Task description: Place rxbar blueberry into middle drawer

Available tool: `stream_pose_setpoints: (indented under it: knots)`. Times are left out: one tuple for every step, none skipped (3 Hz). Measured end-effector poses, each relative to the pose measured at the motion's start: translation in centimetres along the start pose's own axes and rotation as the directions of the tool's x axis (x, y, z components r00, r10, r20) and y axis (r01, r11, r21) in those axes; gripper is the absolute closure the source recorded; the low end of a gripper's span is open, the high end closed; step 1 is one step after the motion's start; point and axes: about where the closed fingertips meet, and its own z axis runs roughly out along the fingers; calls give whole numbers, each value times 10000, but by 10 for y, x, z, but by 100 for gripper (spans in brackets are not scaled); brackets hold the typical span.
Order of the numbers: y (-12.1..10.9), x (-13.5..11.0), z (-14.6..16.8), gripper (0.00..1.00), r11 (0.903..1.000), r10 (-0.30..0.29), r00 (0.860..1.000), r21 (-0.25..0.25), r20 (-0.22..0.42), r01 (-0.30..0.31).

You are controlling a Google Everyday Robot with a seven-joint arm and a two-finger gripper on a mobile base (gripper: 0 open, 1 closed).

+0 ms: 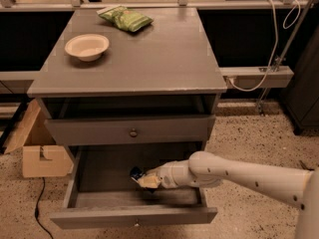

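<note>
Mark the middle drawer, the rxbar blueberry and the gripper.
middle drawer (133,216): camera view, front panel.
rxbar blueberry (135,173): camera view, dark blue wrapper end.
gripper (143,180): camera view, between fingertips, inside that drawer.

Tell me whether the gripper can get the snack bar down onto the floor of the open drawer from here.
Probably yes. The gripper, holding the snack bar, is inside the open drawer, which is pulled well out, with nothing lying beneath it.

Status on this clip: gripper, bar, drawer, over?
Gripper low inside open middle drawer, shut on rxbar blueberry. Bar not yet released. No obstruction seen in drawer.
</note>
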Motion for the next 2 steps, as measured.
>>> stream_pose_setpoints:
  knots:
    - [-16,17,35,50,9987,444,9990,-239,10,-444]
    - [-28,22,60,27,9970,654,9977,-413,153,-647]
